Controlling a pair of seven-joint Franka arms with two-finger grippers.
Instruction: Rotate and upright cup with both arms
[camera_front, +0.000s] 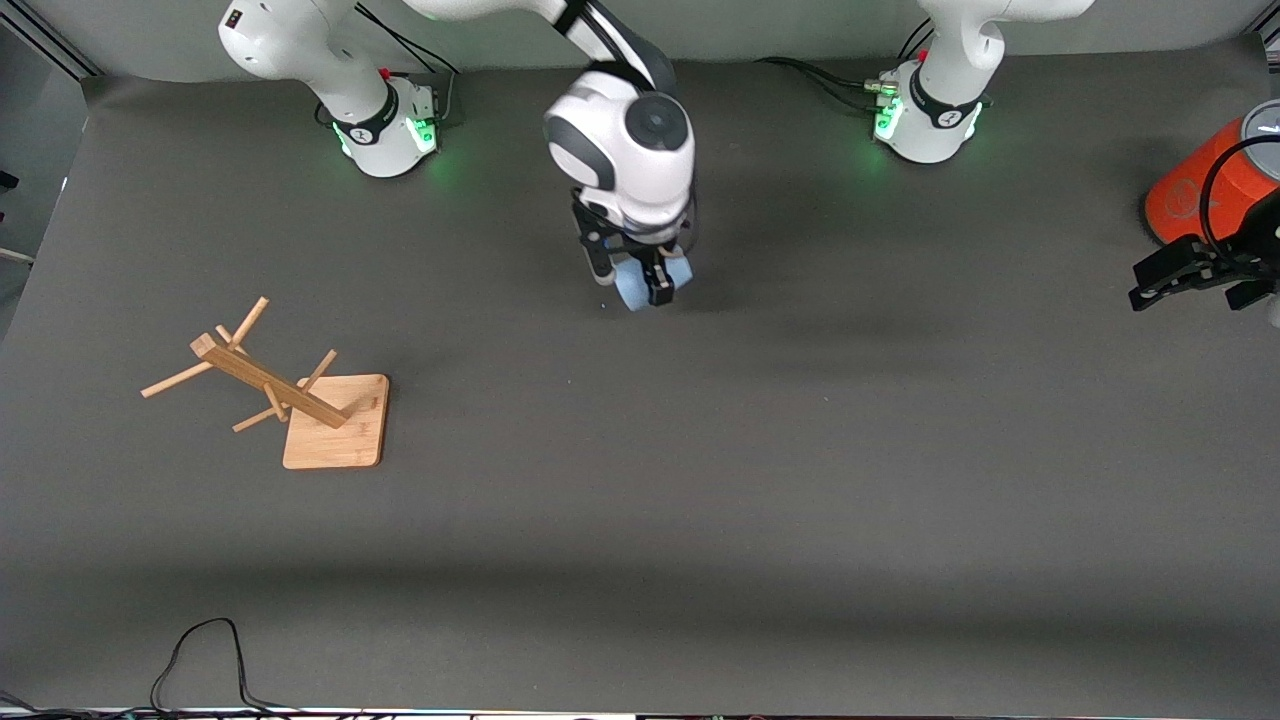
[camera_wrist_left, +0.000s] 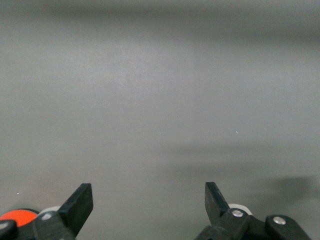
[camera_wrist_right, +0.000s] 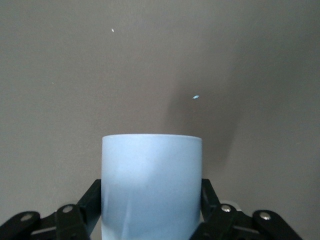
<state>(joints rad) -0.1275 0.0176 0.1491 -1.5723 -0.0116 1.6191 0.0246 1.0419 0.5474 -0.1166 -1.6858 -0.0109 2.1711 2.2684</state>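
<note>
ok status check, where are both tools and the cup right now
Right tool shut on the cup, mid-table. Left tool open, empty, waiting by the orange cylinder at the left arm's end. Wooden rack well apart from the cup.

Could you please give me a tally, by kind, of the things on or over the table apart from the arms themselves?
Cups: 1, the light-blue cup, held between the right gripper fingers.
Wooden racks: 1, the wooden rack, toward the right arm's end.
Orange cylinders: 1, the orange cylinder, beside the open, waiting left gripper.
Total: 3
</note>
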